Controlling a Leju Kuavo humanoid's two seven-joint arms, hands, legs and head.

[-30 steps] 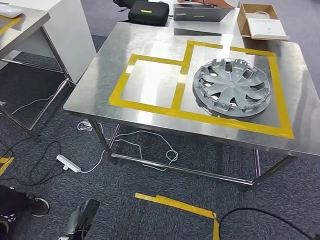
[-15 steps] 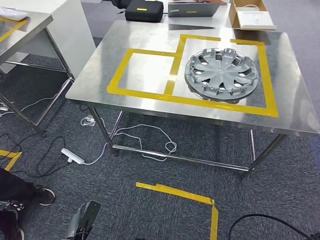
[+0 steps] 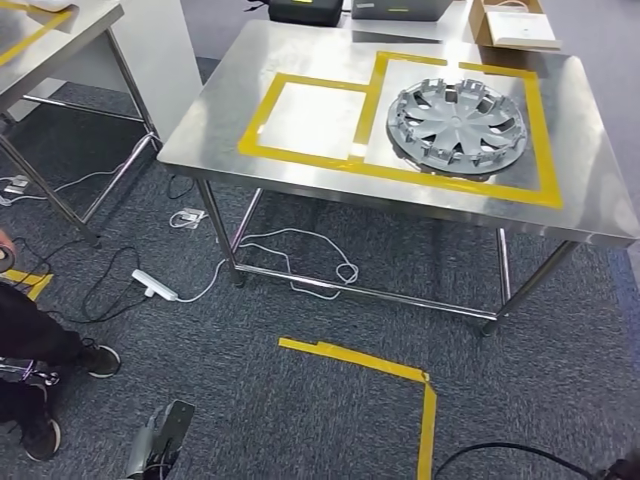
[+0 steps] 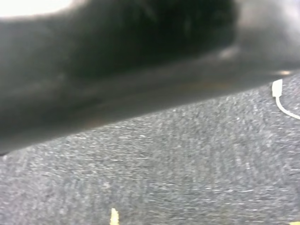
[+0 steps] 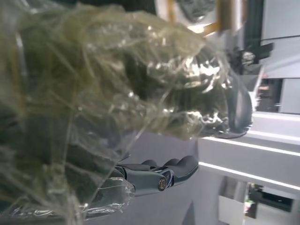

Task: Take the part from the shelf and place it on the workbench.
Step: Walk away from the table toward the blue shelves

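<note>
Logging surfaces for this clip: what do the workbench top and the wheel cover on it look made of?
Workbench: likely stainless steel, brushed, throwing soft glare and blurred reflections. Wheel cover: probably moulded plastic with matte silver-grey paint, judging by thin spokes and clip tabs around its rim.

Silver-grey hubcap [image 3: 456, 126] on a shiny steel table [image 3: 219, 125], framed by yellow tape [image 3: 317, 160]. Dark grey speckled carpet [image 3: 302, 420] with more yellow strips [image 3: 355, 358]. White cable [image 3: 294, 250] and white power strip [image 3: 155, 285]. Tan box [image 3: 513, 25].
</note>
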